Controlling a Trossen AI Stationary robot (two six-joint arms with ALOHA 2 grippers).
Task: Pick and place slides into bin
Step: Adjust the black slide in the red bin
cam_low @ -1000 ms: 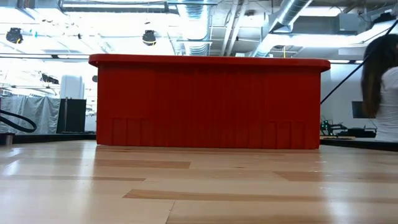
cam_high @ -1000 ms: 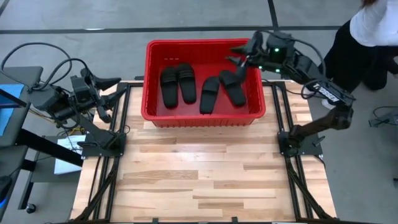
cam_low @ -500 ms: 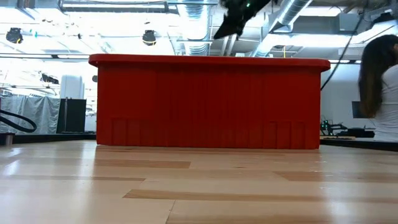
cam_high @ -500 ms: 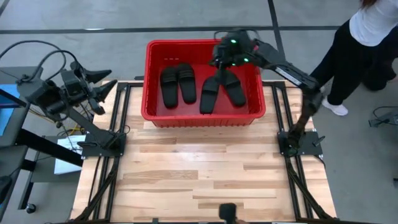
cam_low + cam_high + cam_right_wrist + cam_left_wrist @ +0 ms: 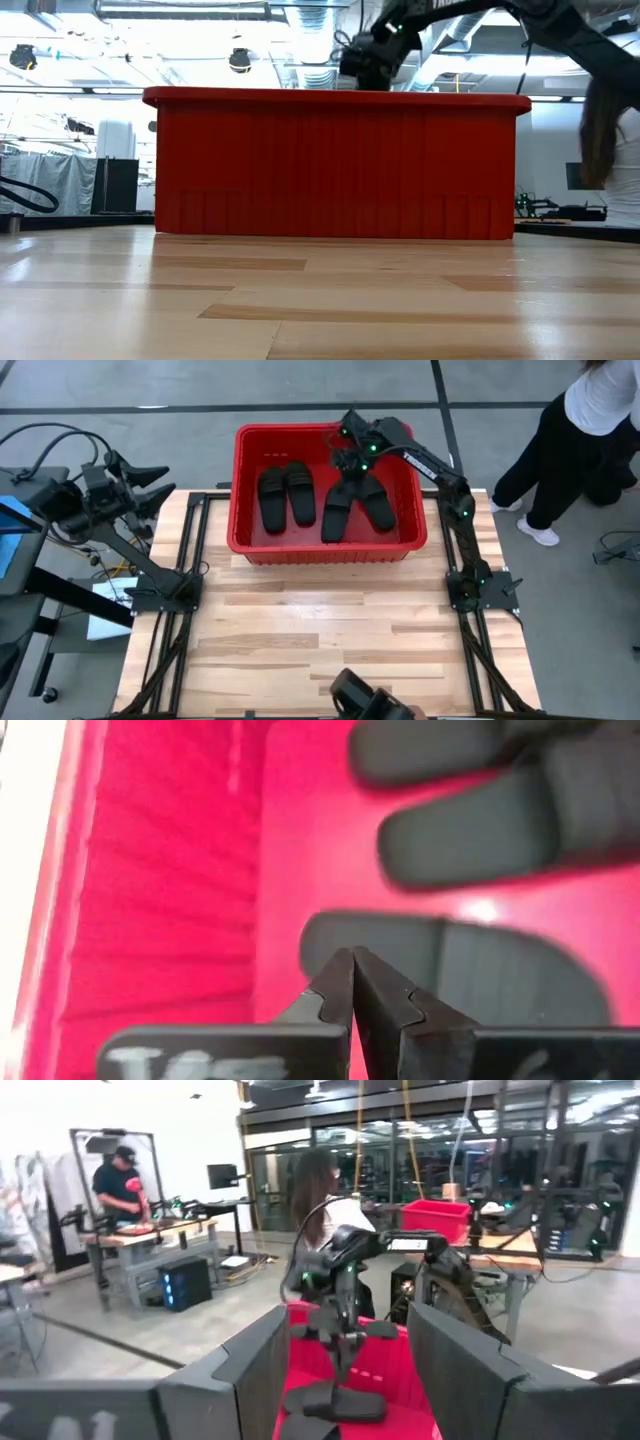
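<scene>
The red bin (image 5: pixel 330 545) stands at the table's far middle. Several black slides lie flat on its floor: a pair side by side at the left (image 5: pixel 286 495), and two more at the right (image 5: pixel 338 512) (image 5: pixel 377 502). My right gripper (image 5: pixel 350 464) hangs over the bin's far right part, pointing down, shut. In the right wrist view its shut tips (image 5: pixel 352 968) stand over one end of a slide (image 5: pixel 470 975). In the low view it (image 5: pixel 368 72) sits at rim height. My left gripper (image 5: pixel 155 485) waits open beyond the table's far left corner.
A person (image 5: pixel 590 420) stands beyond the table's far right corner. A dark object (image 5: pixel 365 702) shows at the table's near edge. The bin's tall wall (image 5: pixel 335 165) hides its inside from the low view. Bare wooden tabletop (image 5: pixel 320 630) lies in front of the bin.
My right gripper has swung from above the bin's far right corner toward the table's left, over the right-hand slides, and tipped to point down. Its fingers, spread a second ago, now stand together. My left gripper has drifted a little toward the far left. The slides have stayed put.
</scene>
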